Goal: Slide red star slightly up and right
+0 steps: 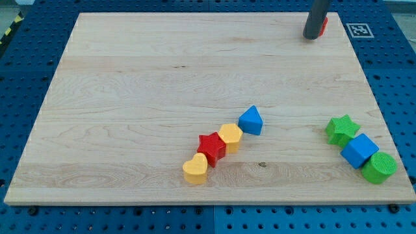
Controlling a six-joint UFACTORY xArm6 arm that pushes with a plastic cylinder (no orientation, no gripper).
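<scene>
Camera view recorded no readable writing; red star lay flat, wedged between yellow heart and yellow hexagon; my tip, pincerless, stood well apart.

Bench: pale wooden board, grain running across the view, resting on a blue perforated surface.

Lying directly on it, lower middle, a diagonal chain rising toward the view's right:
- yellow heart, lowest, touching the next;
- red star, between its two yellow neighbours, touching both;
- yellow hexagon;
- blue triangle, just beside the hexagon.

Lower right, a second touching chain near the board's edge:
- green star, uppermost;
- blue cube;
- green cylinder, lowest.

Top right: a red block, mostly hidden behind my rod, shape not discernible. My tip stands on the board just beside it, well apart from both chains.
</scene>
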